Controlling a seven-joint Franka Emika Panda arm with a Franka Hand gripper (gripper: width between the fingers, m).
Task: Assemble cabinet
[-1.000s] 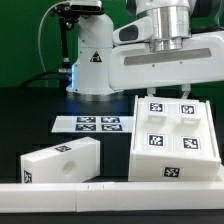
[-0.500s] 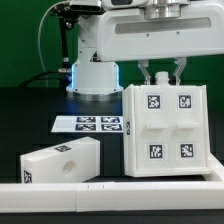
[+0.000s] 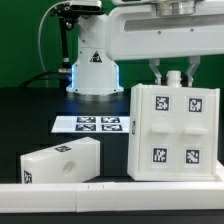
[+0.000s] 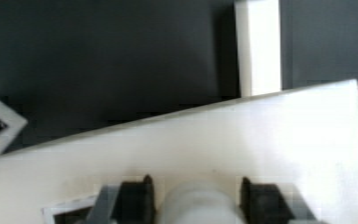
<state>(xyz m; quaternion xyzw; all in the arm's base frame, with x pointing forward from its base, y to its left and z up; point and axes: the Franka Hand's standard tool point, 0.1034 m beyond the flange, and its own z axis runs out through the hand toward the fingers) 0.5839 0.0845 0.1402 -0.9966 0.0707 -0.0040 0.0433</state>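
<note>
The big white cabinet body stands upright on the table at the exterior view's right and shows several marker tags on its front. My gripper is right above it, shut on a rounded white part at its top edge. In the wrist view the dark fingers clamp that rounded part, and the body's white face spreads out below my gripper. A smaller white cabinet block with a round hole lies loose at the front left.
The marker board lies flat between the block and the robot base. A long low white rail runs along the front edge. A white strip shows past the body in the wrist view.
The cabinet body has swung from leaning back to upright and shifted a little to the exterior view's right. My gripper has moved right with it. The small block has not moved.
</note>
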